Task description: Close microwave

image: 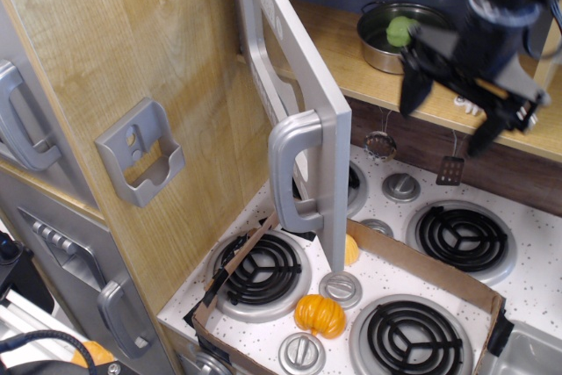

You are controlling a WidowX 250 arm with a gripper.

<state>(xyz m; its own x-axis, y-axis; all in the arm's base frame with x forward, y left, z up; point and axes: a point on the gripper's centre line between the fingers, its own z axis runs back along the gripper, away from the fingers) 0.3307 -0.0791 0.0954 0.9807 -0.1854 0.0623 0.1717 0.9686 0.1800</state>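
Observation:
The microwave door (290, 85) is grey plastic and stands swung wide open, edge-on toward me, over the toy stove. Its silver handle (294, 173) is on the near edge. The microwave body and its buttons are hidden behind the door. My black gripper (450, 111) hangs at the upper right, well right of the door and not touching it. Its two fingers (413, 90) are spread apart and hold nothing.
A steel pot (399, 37) with a green ball sits on the wooden shelf behind the gripper. The stove top (527, 261) has black burners, silver knobs, a cardboard frame and an orange pumpkin (320, 315). A grey wall holder (140, 154) and grey cabinet handles are at left.

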